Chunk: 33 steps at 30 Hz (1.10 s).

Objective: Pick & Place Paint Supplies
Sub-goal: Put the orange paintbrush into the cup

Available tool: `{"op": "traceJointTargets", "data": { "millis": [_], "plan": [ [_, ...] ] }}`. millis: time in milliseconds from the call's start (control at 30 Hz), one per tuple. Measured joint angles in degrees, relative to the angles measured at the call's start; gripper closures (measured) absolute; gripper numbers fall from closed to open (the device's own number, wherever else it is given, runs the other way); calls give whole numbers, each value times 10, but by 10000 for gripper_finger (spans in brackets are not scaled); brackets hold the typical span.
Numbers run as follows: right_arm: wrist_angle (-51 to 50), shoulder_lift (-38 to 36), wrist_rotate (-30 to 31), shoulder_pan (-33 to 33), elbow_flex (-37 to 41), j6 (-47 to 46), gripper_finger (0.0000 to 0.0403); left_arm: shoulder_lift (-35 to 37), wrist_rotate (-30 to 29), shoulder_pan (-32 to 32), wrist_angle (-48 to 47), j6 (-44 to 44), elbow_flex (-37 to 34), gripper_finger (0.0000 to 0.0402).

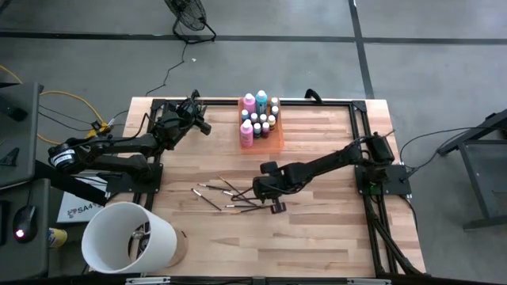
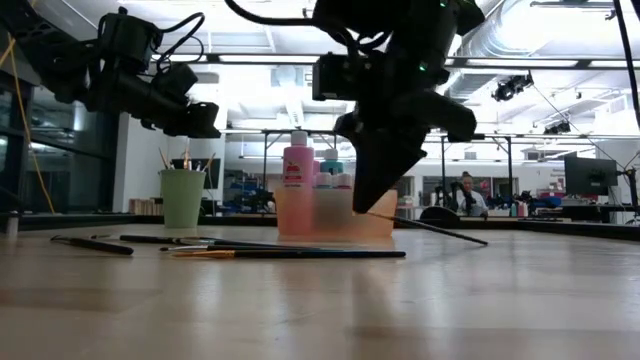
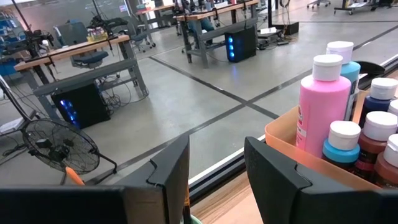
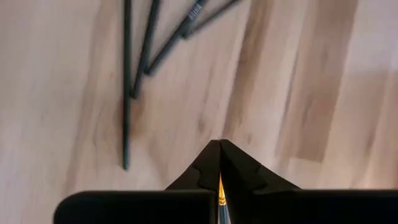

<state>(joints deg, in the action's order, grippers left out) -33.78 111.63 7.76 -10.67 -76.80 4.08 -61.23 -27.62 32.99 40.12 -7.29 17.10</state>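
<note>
Table point(image 1: 317, 237): pale wood planks, carrying everything listed below.

Orange tray point(image 1: 276, 141): translucent, sitting at the far edge of the table, just beside the left gripper's fingers point(image 3: 171, 177) and well apart from the right gripper's. It is holding the pink bottles point(image 1: 249, 103), the teal bottles point(image 1: 261, 99) and the tiny dark pale-capped bottles point(image 1: 271, 121), all standing upright.

Left gripper point(image 1: 198, 119): hanging above the table's far edge, its fingers standing partly apart and gripping nothing (floor is showing through the gap).

Right gripper point(image 1: 264, 192): hanging low over the middle of the table, its fingers pressed together and pinching one brush point(image 2: 430, 227), whose handle is slanting down to the tabletop; an orange tip point(image 4: 221, 186) is showing between the fingers.

Loose brushes point(image 1: 214, 192): thin, dark-handled, lying flat in a scatter just beyond and beside the right gripper's fingertips.
</note>
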Motion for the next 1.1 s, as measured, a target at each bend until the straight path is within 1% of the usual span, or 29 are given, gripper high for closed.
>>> {"op": "traceJointTargets", "data": {
  "millis": [233, 467, 533, 667, 733, 833, 900, 967, 1100],
  "plan": [
    [-8, 0, 3, 7, -25, 2, 400, 0, 0, 0, 0, 0, 0, 249],
    [4, -1, 32, 21, -71, 2, 400, 0, 0, 0, 0, 0, 0, 249],
    [22, -1, 41, 25, -74, -3, 400, 0, 1, 0, 0, 0, 0, 249],
    [57, -1, 47, 34, -74, -26, 400, 0, 26, 0, -9, 0, 0, 249],
    [60, -2, 43, 41, -74, -42, 400, 3, 39, 0, -18, 0, 0, 249],
    [62, -2, 54, 46, -74, -54, 400, 14, 49, 0, -37, -1, 0, 249],
    [67, -8, 60, 50, -71, -54, 400, 27, 54, 0, -54, -3, 0, 249],
    [107, -19, 54, 55, -55, -56, 400, 45, 65, 0, -67, -4, 0, 249],
    [200, -61, 43, 65, 9, -64, 400, 82, 78, 0, -103, -15, 0, 249]
  ]
}}
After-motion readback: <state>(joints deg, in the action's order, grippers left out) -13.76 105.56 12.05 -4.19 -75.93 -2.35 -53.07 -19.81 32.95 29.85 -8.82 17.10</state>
